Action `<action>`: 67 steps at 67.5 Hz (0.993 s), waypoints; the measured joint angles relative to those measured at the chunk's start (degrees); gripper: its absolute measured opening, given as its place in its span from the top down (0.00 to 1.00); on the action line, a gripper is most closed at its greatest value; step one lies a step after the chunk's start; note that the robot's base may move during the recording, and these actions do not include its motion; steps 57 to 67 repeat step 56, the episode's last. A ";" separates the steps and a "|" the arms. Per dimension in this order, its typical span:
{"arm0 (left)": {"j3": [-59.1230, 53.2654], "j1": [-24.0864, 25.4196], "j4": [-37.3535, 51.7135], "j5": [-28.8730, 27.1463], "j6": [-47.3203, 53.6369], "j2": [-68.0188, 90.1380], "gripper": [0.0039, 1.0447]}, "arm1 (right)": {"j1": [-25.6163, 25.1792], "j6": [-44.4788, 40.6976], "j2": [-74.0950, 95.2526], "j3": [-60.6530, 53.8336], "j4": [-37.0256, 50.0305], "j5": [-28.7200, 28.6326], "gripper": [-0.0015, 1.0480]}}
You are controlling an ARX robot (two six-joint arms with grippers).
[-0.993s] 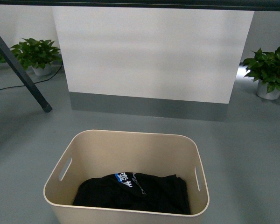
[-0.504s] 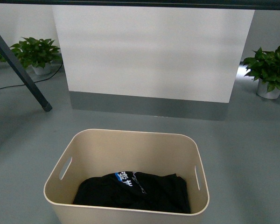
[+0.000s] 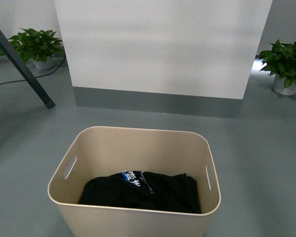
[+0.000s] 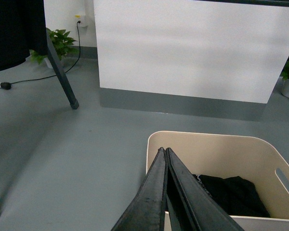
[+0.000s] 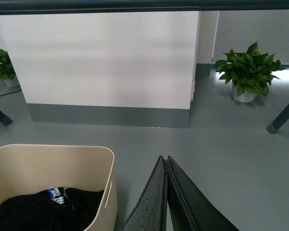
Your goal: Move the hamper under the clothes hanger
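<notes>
The big beige plastic hamper [image 3: 138, 217] with rounded corners and 2 slot handles is sat on the grey floor [image 3: 34, 143], with a crumpled black garment [image 3: 140, 192] with a bit of blue and white print piled in the bottom.

The left tool [image 4: 164, 153] is seen pinched fully together with nothing held, its tips hanging right at the hamper's near corner rim; actual contact can't be made out.

The right tool [image 5: 164, 160] is closed up the same way, empty, over bare floor just beside the hamper's wall [image 5: 106, 192].

The slanted dark grey metal leg of the clothes hanger [image 3: 22, 66] is planted well ahead of the left tool and off to its outer side, well apart from the hamper. 1 more leg [image 5: 283, 115] shows beyond the right tool. Potted green plants [image 3: 37, 47] are lined along the white wall panel [image 3: 158, 44].
</notes>
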 joint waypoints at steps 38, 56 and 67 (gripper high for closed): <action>0.00 0.00 -11.32 -0.02 0.02 -10.97 0.97 | 0.00 -0.02 -14.21 0.02 -14.64 -0.15 0.98; 0.00 0.00 -11.32 -0.02 -0.04 -10.99 0.66 | 0.00 -0.04 -14.27 0.02 -14.64 -0.15 0.62; 0.00 0.00 -11.32 -0.02 -0.04 -10.99 0.66 | 0.00 -0.04 -14.27 0.02 -14.64 -0.15 0.62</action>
